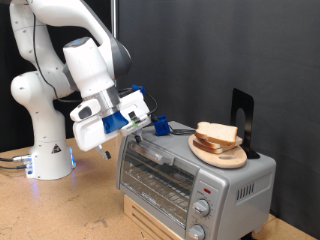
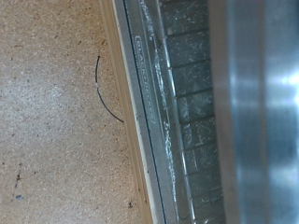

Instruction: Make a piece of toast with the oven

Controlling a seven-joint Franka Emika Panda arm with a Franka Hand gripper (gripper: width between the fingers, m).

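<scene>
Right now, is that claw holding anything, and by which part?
It is holding nothing. The claw is at the oven's top edge, its fingers open; the bread sits untouched on the plate.

Black backdrop [image 1: 200, 50], particleboard tabletop [image 1: 60, 210]

Silver-grey oven [image 1: 190, 175], pale brown-crusted bread [image 1: 217, 134], white-and-blue pincer [image 1: 150, 118]

Even, bright light overhead in the exterior view; black backdrop stays dark. The oven [image 1: 195, 175] top shows soft glare. The wrist view is close and blurred, with a bright streak on metal.
</scene>
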